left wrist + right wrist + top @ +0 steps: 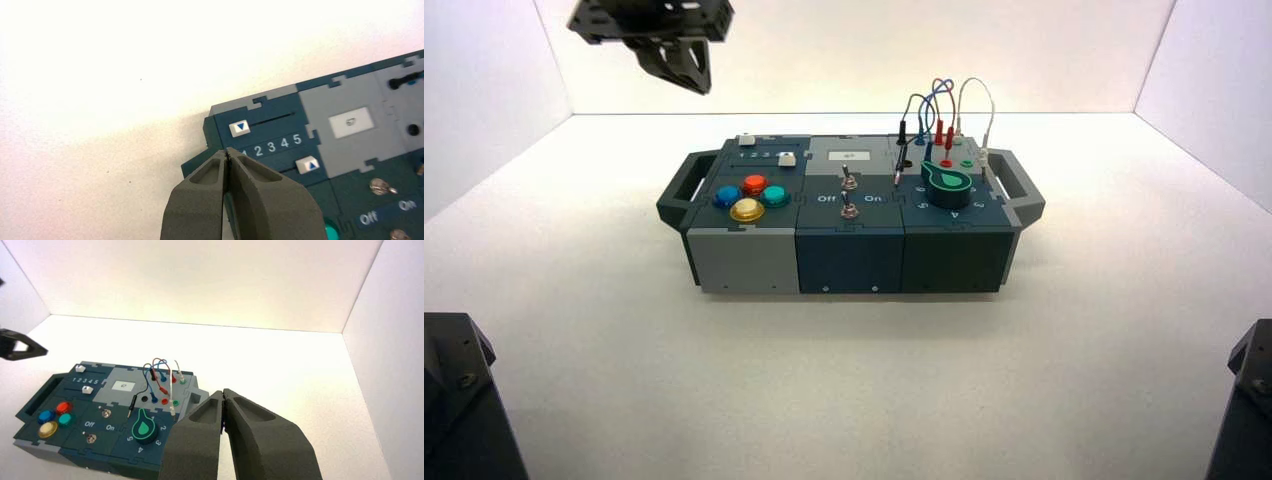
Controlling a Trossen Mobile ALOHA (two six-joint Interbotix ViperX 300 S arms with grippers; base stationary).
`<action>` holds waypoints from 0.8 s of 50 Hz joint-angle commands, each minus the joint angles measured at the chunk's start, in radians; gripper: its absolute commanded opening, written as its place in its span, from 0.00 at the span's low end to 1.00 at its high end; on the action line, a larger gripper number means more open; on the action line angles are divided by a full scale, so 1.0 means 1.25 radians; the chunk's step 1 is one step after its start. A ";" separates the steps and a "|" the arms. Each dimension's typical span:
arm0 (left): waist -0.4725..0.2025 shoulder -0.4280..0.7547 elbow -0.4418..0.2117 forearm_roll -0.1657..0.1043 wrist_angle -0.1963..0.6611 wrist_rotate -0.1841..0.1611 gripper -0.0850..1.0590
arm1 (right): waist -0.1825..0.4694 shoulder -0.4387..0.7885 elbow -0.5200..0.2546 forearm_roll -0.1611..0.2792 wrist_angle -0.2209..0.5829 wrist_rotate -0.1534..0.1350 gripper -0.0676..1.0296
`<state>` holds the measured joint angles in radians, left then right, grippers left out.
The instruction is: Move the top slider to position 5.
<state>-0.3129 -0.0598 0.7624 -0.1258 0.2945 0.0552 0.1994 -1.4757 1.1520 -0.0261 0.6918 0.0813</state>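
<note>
Left gripper (227, 156), pressed together, hovers beside the top slider (239, 127), seemingly near "1" of "12345".

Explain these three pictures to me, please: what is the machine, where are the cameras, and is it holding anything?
It is a robot with two arms, each ending in a two-fingered gripper. One camera looks down from above and behind; the other two ride on the wrists.

On the white surface stands a practice box with coloured round buttons, two toggle switches marked Off and On, a green knob, plugged-in wires and two small white sliders beside the numbers 1 to 5.

The left gripper hangs above the box's far left corner, fingers pressed together, holding nothing. Its camera shows the top slider at the low-number end of its slot, not yet touched; the other slider sits near the 5.

The right gripper waits off to the right of the box, also shut and empty.
</note>
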 commanded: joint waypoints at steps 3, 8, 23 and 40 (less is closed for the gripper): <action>-0.004 0.052 -0.047 0.002 -0.007 0.009 0.05 | 0.001 0.022 -0.012 0.001 -0.007 -0.001 0.04; -0.004 0.104 -0.069 0.002 -0.010 0.016 0.05 | 0.001 0.023 -0.012 0.001 -0.009 0.000 0.04; -0.004 0.183 -0.117 0.004 -0.010 0.026 0.05 | 0.000 0.027 -0.013 0.001 -0.009 0.000 0.04; -0.012 0.194 -0.135 0.002 -0.011 0.027 0.05 | 0.000 0.029 -0.012 0.001 -0.009 -0.001 0.04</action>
<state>-0.3175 0.1994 0.6151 -0.1227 0.2869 0.0844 0.1994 -1.4603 1.1520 -0.0245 0.6903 0.0798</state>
